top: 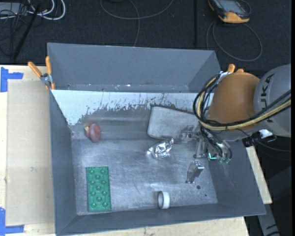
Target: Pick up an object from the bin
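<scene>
My gripper (194,171) hangs low over the right part of the bin floor, with nothing seen in it. A crumpled piece of silver foil (161,150) lies just to its left. Behind the foil, a flat grey rectangular pad (169,122) leans near the back wall. A small white tape roll (163,199) sits near the front wall, to the gripper's lower left.
A green studded plate (98,188) lies flat at the front left. A small pinkish round thing (93,131) rests at the back left by the sloped wall. The arm with its orange cover and cables comes in over the right rim.
</scene>
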